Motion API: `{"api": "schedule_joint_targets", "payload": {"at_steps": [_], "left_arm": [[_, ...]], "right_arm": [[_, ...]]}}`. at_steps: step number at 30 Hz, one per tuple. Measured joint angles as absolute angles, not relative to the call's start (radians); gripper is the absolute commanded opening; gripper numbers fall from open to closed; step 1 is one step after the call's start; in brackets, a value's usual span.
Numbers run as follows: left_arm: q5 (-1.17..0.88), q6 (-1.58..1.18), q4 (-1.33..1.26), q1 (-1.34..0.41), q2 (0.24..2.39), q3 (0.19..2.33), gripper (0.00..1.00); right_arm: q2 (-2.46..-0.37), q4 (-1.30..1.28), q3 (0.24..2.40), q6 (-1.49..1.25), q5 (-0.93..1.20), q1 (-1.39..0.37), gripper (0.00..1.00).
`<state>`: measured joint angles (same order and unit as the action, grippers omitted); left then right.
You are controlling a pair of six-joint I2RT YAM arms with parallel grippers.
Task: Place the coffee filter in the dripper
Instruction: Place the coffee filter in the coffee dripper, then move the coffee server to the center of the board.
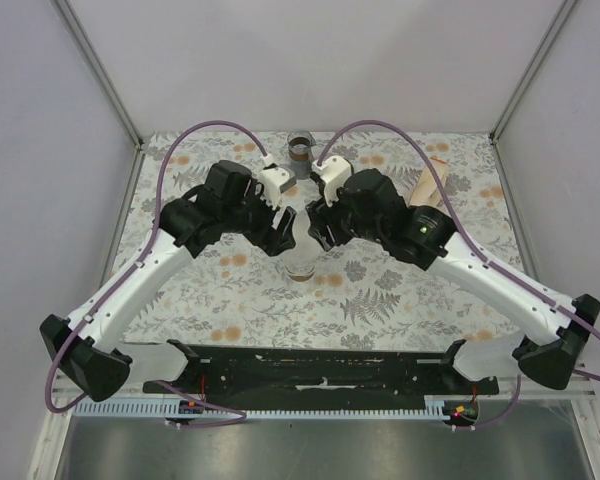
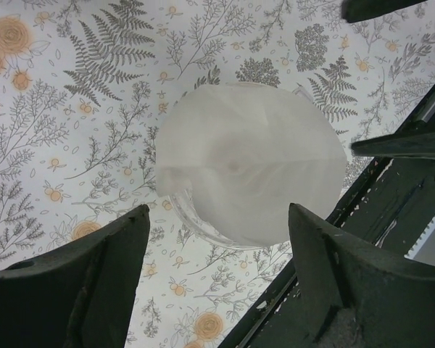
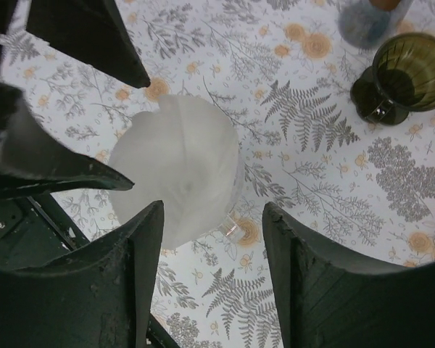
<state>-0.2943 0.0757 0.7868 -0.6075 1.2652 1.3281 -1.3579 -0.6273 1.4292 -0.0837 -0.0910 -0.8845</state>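
- One coffee filter [image 2: 246, 159], thin and white, lies opened out in a clear dripper. The paper hides nearly all of the rim, and only a curve of glass shows along one edge
- The filter sits in the dripper near the middle of the floral tablecloth [image 1: 380, 290], in front of the arm bases
- A cup [image 3: 412, 72], dark olive-green and translucent, stands upright with its ribbed mouth facing up, well apart from the filter. It shows only in the right wrist view; in the top view it cannot be made out
- The left gripper [image 2: 219, 217] hangs above the filter with its two dark fingers [image 2: 94, 283] spread wide and nothing between them. The filter lies below the gap, and no contact with it can be seen
- The right gripper [image 3: 214, 210] is also above the dripper, its fingers [image 3: 326, 290] parted and gripping nothing. The filter lies below, mostly toward one finger
- From above, both grippers meet over the dripper, tips near each other, one from each side
- A glass jar [image 1: 300, 150] with a brown band stands at the far edge of the cloth, near the cup in the right wrist view
- A long pale peach packet [image 1: 427, 185] lies on the far right, partly under the right arm
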Motion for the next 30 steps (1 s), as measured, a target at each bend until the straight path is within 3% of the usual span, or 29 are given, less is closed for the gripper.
{"api": "schedule_joint_targets", "payload": {"at_steps": [6,15,21,30], "left_arm": [[-0.278,0.077,0.795,-0.606,1.251,1.347,0.89],[-0.236,0.076,0.796,-0.511,1.197,1.351,0.87],[-0.247,0.071,0.787,-0.389,1.195,1.351,0.87],[-0.281,0.05,0.756,-0.199,1.142,1.302,0.86]], "right_arm": [[-1.198,-0.564,1.327,-0.09,-0.04,-0.865,0.62],[-1.024,-0.418,0.929,-0.279,0.07,-0.659,0.5],[-1.126,-0.269,0.744,-0.408,0.144,-0.596,0.5],[-1.419,0.031,0.695,-0.563,0.271,-0.591,0.45]]}}
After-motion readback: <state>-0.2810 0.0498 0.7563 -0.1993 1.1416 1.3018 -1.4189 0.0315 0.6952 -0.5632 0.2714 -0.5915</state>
